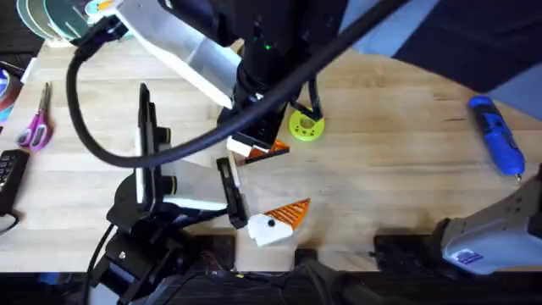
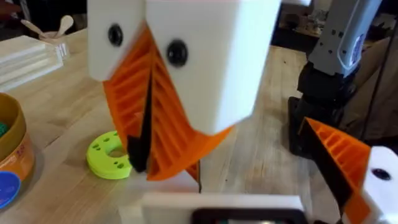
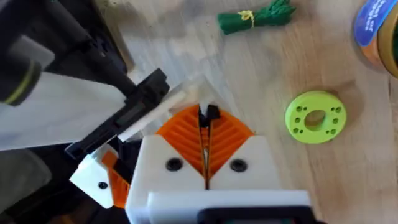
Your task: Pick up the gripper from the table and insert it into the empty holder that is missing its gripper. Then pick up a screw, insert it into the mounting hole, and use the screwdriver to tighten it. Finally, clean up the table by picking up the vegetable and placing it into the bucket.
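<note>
In the overhead view a dark, blurred arm (image 1: 279, 42) is rising close under the camera and is covering the middle of the wooden table (image 1: 398, 144) behind it; the gripper below it is showing as no more than an orange and white sliver (image 1: 258, 149). The lime-green disc (image 1: 306, 127) is peeking out beside that arm, partly crossed by a black cable. The bucket (image 2: 11, 155) is being cut off by the left wrist picture's edge, so only part of its tan wall and blue band is showing. In the right wrist view the bucket (image 3: 378, 31) is again being clipped at the corner. The scissors (image 1: 35, 127) are too small to tell in detail.
</note>
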`<state>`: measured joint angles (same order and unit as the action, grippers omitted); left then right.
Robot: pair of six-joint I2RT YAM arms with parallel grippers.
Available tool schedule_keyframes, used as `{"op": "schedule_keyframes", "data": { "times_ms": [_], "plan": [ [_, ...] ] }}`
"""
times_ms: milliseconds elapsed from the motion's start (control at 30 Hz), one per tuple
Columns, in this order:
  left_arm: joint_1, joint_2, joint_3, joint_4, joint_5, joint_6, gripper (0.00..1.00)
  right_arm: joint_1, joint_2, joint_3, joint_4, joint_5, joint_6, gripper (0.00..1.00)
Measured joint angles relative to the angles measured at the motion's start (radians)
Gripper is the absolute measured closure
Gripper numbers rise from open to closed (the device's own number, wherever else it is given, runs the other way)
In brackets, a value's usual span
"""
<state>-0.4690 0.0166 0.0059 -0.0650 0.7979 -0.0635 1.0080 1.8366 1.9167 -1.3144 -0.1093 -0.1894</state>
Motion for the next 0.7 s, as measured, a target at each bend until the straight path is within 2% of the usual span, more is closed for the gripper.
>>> {"op": "schedule_keyframes", "data": {
  "times_ms": [33, 67, 267, 333, 500, 700],
  "plan": [
    [0.0, 0.0, 0.0, 0.0, 0.0, 0.0, 0.008, 0.0, 0.0, 0.0, 0.0, 0.0, 0.002, 0.988],
    [0.0, 0.0, 0.0, 0.0, -0.001, 0.0, 0.008, 0.0, 0.0, 0.0, -0.001, -0.001, 0.008, 0.932],
    [0.0, 0.0, 0.0, 0.0, 0.001, 0.001, 0.008, -0.003, -0.003, 0.0, -0.025, 0.009, 0.002, 0.313],
    [0.0, 0.0, 0.0, 0.0, 0.002, 0.004, 0.009, -0.01, -0.005, 0.008, -0.057, 0.011, 0.002, 0.147],
    [0.0, 0.0, 0.0, 0.001, 0.003, 0.004, 0.009, -0.044, -0.01, 0.084, -0.184, 0.011, 0.003, 0.115],
    [0.0, 0.0, 0.0, 0.0, 0.003, 0.004, 0.008, -0.127, -0.065, 0.194, -0.286, 0.011, 0.003, 0.112]
  ]
}}
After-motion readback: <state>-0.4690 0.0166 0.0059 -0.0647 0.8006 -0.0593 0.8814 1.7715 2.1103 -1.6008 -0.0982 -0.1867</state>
